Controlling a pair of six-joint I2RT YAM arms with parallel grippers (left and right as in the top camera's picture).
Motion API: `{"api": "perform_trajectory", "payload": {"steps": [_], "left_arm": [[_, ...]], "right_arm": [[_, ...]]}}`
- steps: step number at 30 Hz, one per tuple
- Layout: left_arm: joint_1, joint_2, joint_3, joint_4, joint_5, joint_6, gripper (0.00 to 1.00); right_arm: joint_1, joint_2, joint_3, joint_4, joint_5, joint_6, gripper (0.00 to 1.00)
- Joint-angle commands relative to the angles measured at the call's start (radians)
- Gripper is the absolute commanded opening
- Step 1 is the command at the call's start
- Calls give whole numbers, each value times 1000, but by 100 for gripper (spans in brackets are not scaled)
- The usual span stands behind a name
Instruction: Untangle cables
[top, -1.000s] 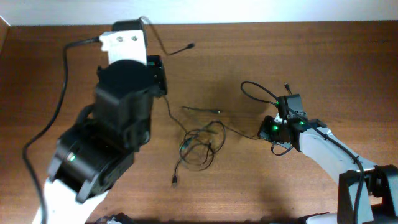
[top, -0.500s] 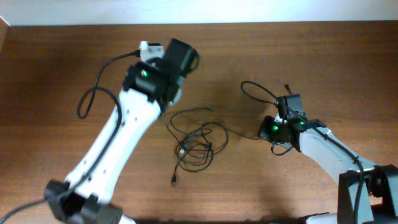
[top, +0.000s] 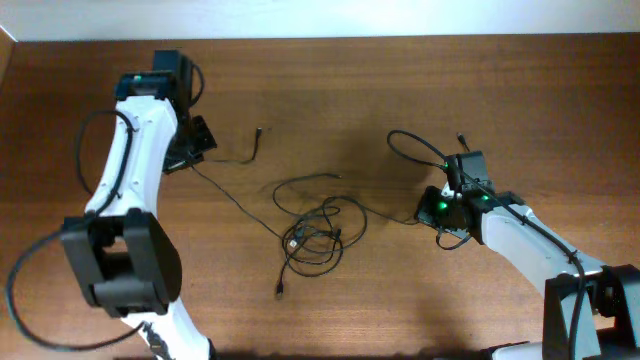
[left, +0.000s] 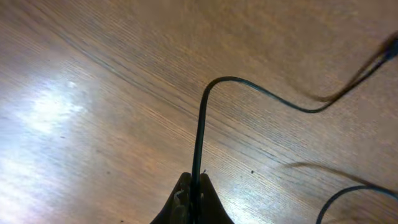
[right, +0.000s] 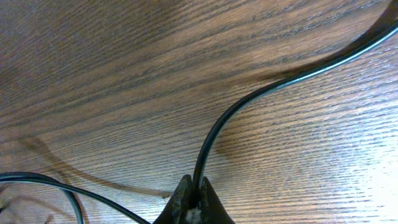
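Step in hand, as judged: drawing strands out of the knot. The left gripper (top: 192, 148) is clamped on one cable (left: 200, 124), and the right gripper (top: 436, 210) on a second cable (right: 214, 140). The tangle (top: 320, 235) lies between them. The next move calls for opening the left gripper to let its cable drop. Only the overhead view shows the tangle; the wrist views show each pinch.

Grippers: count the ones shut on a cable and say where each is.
2. The left gripper pinches a cable over the table's far-left part; the right gripper pinches a strand just right of the tangle.
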Motion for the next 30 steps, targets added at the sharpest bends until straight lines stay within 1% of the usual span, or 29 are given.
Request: {"api": "perform_trajectory", "payload": {"steps": [1, 6, 7, 8, 9, 10, 11, 12, 13, 14, 18, 20, 21, 22, 23, 26, 30], "left_arm": [[10, 72, 0, 0, 107, 42, 0], [9, 135, -17, -1, 119, 79, 0], [9, 141, -17, 0, 119, 79, 2], [11, 142, -17, 0, 120, 79, 6], [11, 142, -16, -3, 120, 79, 19], [11, 142, -13, -7, 121, 81, 35], [11, 142, -6, -16, 127, 102, 66], [11, 142, 10, -34, 142, 129, 82], [11, 142, 26, -52, 146, 132, 91], [11, 142, 53, -80, 152, 132, 94], [11, 141, 185, -210, 173, 132, 95], [11, 141, 246, -262, 178, 134, 100], [11, 141, 281, -286, 226, 181, 100], [11, 141, 301, -296, 269, 225, 99], [11, 141, 309, -298, 286, 240, 99], [11, 145, 311, -292, 265, 240, 99], [10, 148, 300, -291, 257, 240, 86]], "right_arm": [[-2, -4, -6, 0, 1, 5, 4], [-2, -4, -6, 0, 1, 5, 4], [-2, -4, -6, 0, 1, 5, 4], [-2, -4, -6, 0, 1, 5, 4], [-2, -4, -6, 0, 1, 5, 4], [-2, -4, -6, 0, 1, 5, 4], [-2, -4, -6, 0, 1, 5, 4], [-2, -4, -6, 0, 1, 5, 4], [-2, -4, -6, 0, 1, 5, 4], [-2, -4, -6, 1, 1, 5, 4], [-2, -4, -6, 0, 1, 5, 4], [-2, -4, -6, 0, 1, 5, 4], [-2, -4, -6, 0, 1, 5, 4], [-2, -4, -6, 0, 1, 5, 4], [-2, -4, -6, 0, 1, 5, 4], [-2, -4, -6, 1, 1, 5, 5], [-2, -4, -6, 0, 1, 5, 6]]}}
